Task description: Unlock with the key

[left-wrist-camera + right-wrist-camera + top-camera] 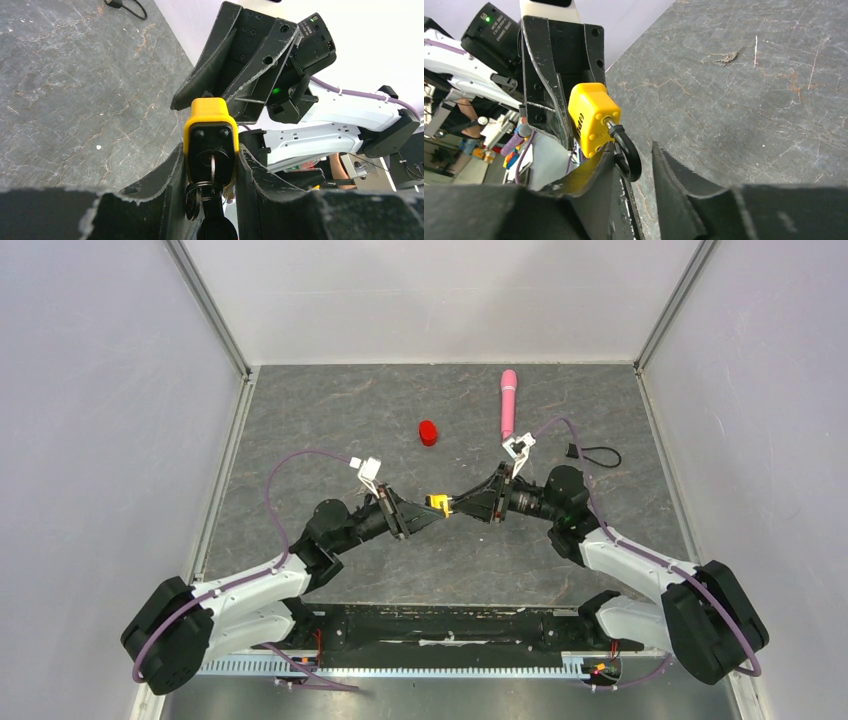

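The small yellow padlock [438,504] hangs above the table between the two arms. My left gripper [210,150] is shut on the padlock's body [210,112]. The thin silvery key [212,167] sits in the keyhole on the black face turned to the left wrist, with a dark key ring [196,197] dangling below it. In the right wrist view the padlock [589,117] points its black shackle [625,144] into my right gripper [634,147]. The shackle lies against one finger, with a gap to the other. From above, the right gripper [462,504] meets the left gripper [428,510] at the padlock.
A pink rod [508,403] lies at the back of the grey mat, a small red cap [428,432] to its left. A black cord with a block end [595,454] lies at the right. White walls enclose the mat on three sides.
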